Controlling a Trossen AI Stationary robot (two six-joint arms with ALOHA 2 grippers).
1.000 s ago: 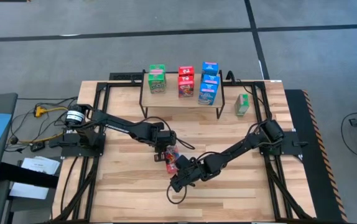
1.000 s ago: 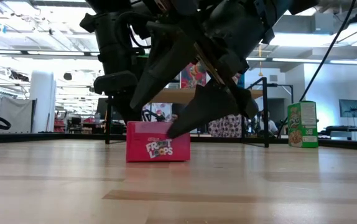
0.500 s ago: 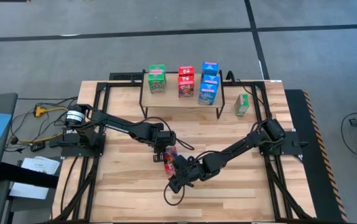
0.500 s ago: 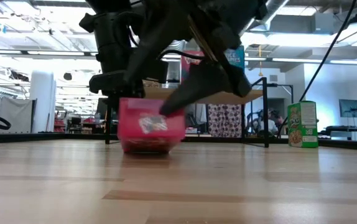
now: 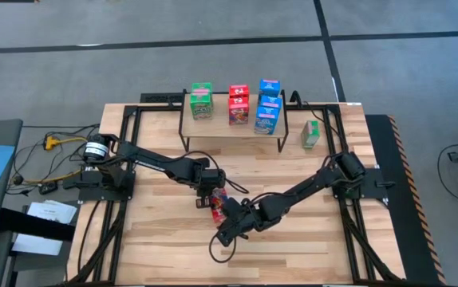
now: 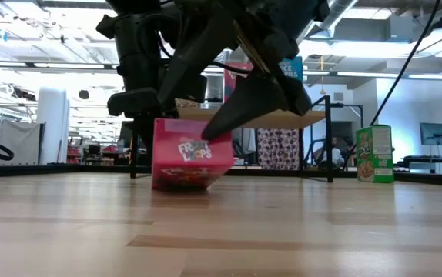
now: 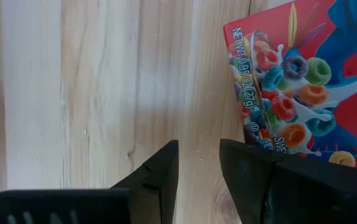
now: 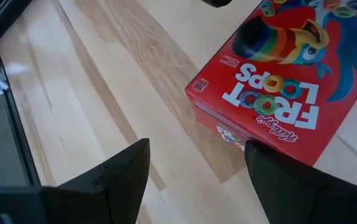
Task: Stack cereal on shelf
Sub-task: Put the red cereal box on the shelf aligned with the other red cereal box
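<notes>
Since a second before, the red cereal box had tipped up at mid-worktop, levered by the spread right claw; the left claw stayed slightly open beside it

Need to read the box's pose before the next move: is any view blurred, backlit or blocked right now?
Low view: red cereal box sharp, tilted, but both arms are dark silhouettes against bright ceiling lights. High view: evenly lit, arms cover most of the box. Right wrist view: box front crisp, fingers soft-edged. Left wrist view: box print clear.
</notes>
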